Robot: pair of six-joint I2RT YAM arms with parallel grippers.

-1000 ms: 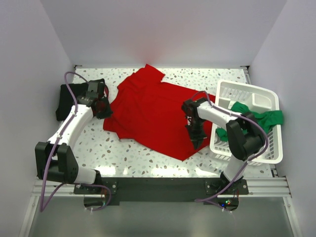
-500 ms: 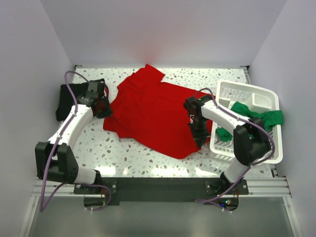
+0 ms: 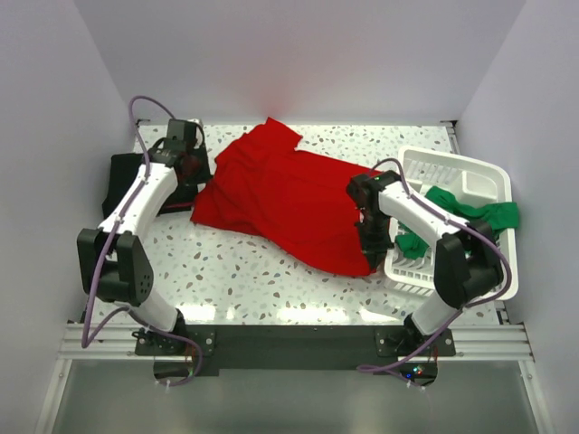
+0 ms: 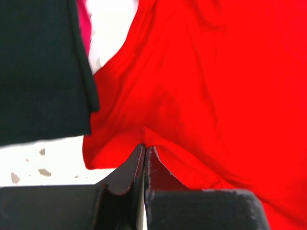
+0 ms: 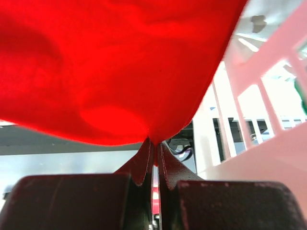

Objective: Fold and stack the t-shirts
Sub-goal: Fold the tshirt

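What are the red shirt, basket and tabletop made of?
The red t-shirt looks like soft matte cloth, maybe cotton: it drapes and creases. The basket seems rigid white plastic with moulded slats. The tabletop is hard-looking, smooth, white with dark speckles: terrazzo or a laminate imitation.

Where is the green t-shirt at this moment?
In the top view, the green t-shirt lies in the white basket at the right side of the table, to the right of the red t-shirt.

Robot lab cell, not a home: plain white walls (image 3: 54, 108) box in a speckled counter (image 3: 262, 289). Left arm (image 3: 136, 203) and right arm (image 3: 412, 212) are bolted to an aluminium rail (image 3: 507, 342), with exposed purple cabling (image 3: 134, 107).
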